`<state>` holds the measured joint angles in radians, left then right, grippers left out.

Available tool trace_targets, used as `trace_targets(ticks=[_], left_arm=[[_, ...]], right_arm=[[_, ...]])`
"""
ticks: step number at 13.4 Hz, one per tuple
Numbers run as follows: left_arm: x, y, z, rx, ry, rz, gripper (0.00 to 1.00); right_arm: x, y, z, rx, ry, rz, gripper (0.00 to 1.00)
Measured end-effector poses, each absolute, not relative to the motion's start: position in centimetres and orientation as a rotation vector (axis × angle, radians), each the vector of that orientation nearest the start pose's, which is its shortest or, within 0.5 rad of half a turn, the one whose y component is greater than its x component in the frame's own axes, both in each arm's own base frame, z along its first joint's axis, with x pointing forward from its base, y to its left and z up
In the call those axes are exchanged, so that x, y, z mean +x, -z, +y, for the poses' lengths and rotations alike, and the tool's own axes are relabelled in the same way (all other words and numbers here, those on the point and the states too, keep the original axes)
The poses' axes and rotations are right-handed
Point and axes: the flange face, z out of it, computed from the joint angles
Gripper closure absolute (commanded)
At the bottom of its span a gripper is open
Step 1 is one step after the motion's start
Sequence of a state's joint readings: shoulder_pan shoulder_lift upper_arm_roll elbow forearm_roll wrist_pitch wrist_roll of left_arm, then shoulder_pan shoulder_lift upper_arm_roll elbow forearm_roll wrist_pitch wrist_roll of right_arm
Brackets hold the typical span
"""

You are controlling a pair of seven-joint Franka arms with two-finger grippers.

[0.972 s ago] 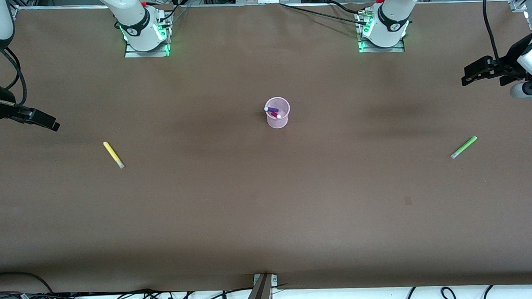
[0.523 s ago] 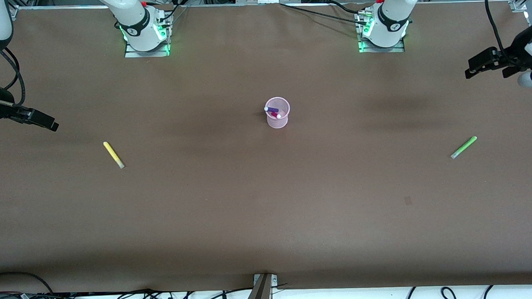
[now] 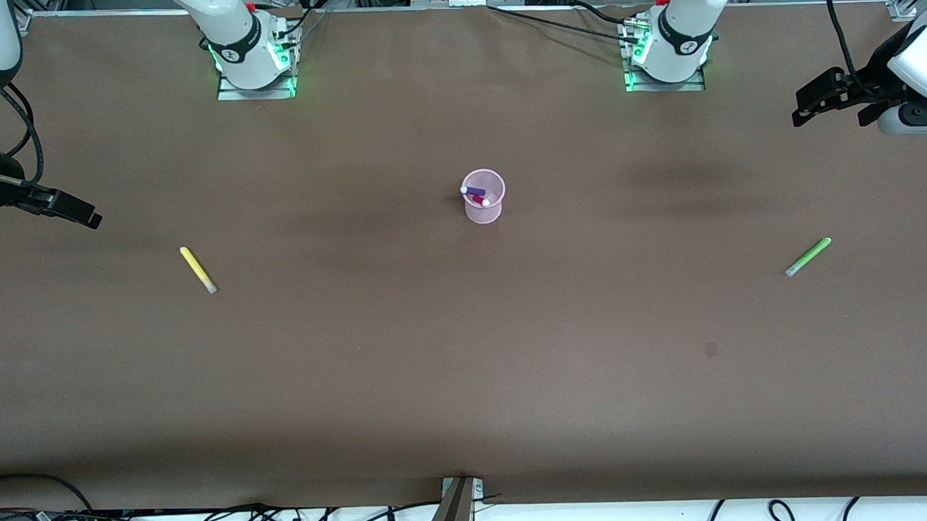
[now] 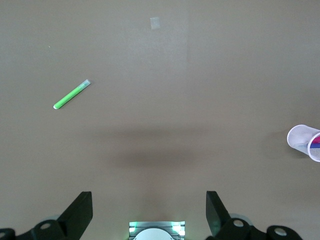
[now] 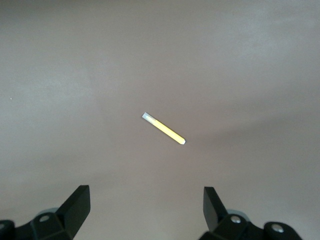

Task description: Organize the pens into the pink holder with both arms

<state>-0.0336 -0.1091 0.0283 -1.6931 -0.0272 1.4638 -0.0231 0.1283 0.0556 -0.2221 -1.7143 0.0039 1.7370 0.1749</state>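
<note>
Holder: translucent pale-pink plastic cup [image 3: 483, 196] mid-table, well apart from both pincers, purple [image 3: 474, 191] and magenta [image 3: 480, 201] pens inside.
Yellow pen [image 3: 198, 270]: flat, near right gripper [image 3: 76, 212], which hangs wide open, empty.
Green pen [image 3: 808, 257]: flat, near left gripper [image 3: 813, 102], likewise wide open, empty, poised to collect.

no readable text, no labels, no brand marks, no numbers on anything in view

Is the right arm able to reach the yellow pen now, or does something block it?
Probably yes. The right gripper is open and empty above the right arm's end of the table. The yellow pen lies flat and alone on the table, with nothing around it.
</note>
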Motion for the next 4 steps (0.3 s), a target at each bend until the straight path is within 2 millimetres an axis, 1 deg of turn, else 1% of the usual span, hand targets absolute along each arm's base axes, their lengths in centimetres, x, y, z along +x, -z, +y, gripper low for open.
trace_targets(ticks=[4], left_arm=[[50.83,-61.82,-0.49,-3.161,-0.2,-0.062,0.0]], right_arm=[[57.47,-53.97,-5.1,-3.122,-0.048,0.423,0.0]])
